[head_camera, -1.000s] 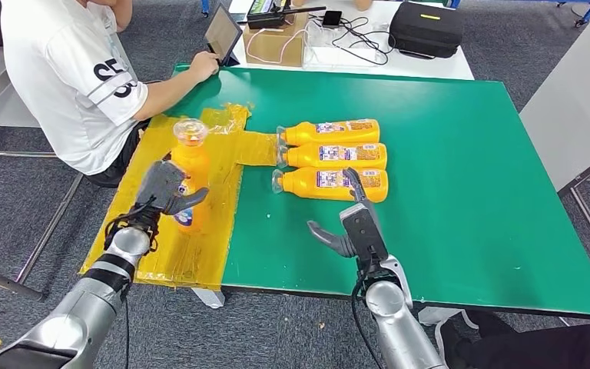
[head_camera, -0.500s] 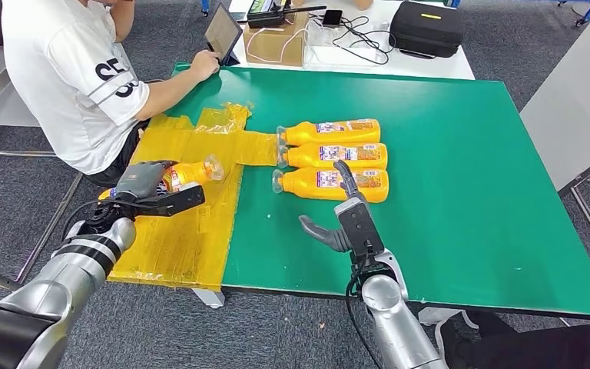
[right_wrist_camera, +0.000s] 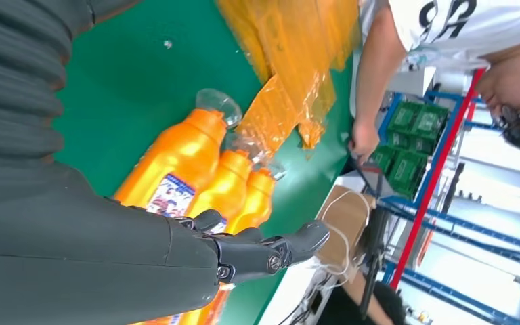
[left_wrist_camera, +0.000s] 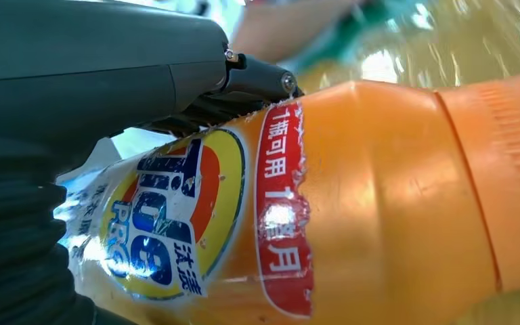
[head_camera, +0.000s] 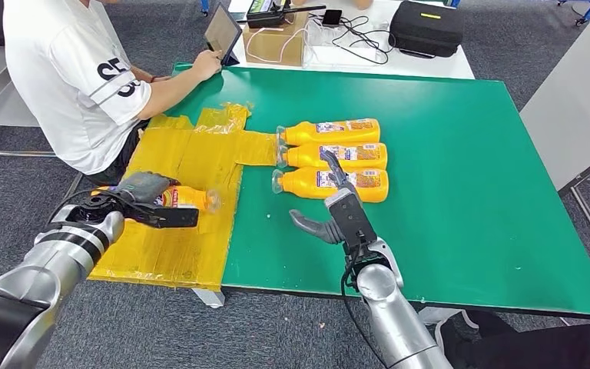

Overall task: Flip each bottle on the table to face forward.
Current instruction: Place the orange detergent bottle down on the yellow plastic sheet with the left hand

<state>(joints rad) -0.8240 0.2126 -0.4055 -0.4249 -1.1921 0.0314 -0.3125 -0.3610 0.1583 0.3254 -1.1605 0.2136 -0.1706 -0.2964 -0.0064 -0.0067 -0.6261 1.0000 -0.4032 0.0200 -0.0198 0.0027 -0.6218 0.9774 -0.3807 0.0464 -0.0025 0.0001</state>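
Left robot hand (head_camera: 144, 194) grips an orange bottle (head_camera: 187, 198) around its glossy, likely slippery body; right robot hand (head_camera: 336, 215) hovers spread, holding nothing.

Orange bottles (head_camera: 330, 157) with blue-and-white labels lie on the green table (head_camera: 469, 192); yellow tape (head_camera: 192, 165) covers its left part.

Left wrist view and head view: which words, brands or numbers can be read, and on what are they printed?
"汰渍", with larger brand letters turned sideways: held bottle label.
"1瓶可用 1个月": that bottle's red band.
"S5", cut off: person's white shirt.
Three lying bottles: labels too small to read.
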